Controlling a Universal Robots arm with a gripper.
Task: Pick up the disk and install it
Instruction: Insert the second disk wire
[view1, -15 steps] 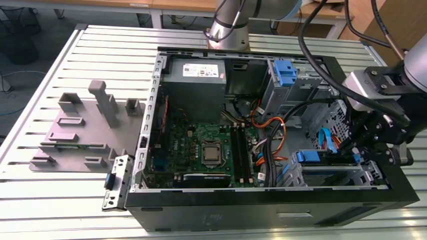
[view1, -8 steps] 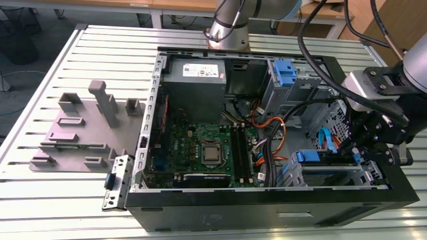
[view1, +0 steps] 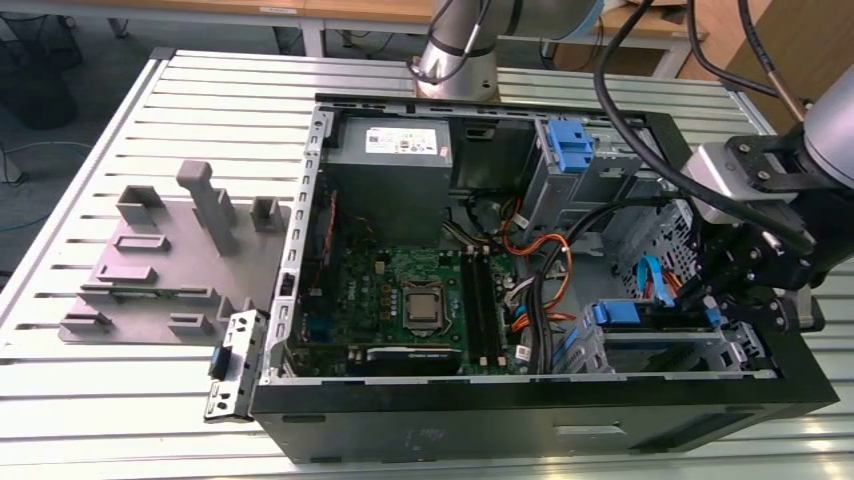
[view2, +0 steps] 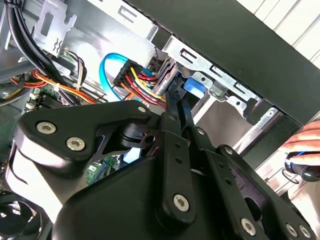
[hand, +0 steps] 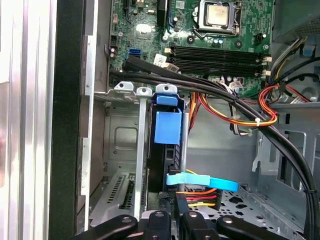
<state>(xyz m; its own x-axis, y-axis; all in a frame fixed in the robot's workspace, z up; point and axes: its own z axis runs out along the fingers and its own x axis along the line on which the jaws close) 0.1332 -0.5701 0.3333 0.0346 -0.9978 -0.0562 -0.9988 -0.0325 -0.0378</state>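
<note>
The disk (hand: 173, 159) stands edge-on in a metal drive bay of the open computer case (view1: 534, 425); the blue tab of its caddy (hand: 167, 127) points toward the motherboard. In the exterior view the blue caddy tab (view1: 622, 312) shows in the bay at the view's right, with my gripper (view1: 731, 300) just beyond it. My gripper (hand: 177, 212) looks shut on the disk's end, beside the blue data cable and the coloured power wires. In the second wrist view my gripper (view2: 178, 100) reaches to the blue caddy (view2: 193, 88).
The motherboard (view1: 400, 290) covers part of the case floor, with thick black cables (hand: 240, 107) crossing over the bay. A bare blue bracket (view1: 571, 145) sits in the upper cage beside the grey power-supply box (view1: 394, 140). A grey fixture (view1: 160, 255) lies outside the case. A person's hand (view2: 307, 142) is outside the case wall.
</note>
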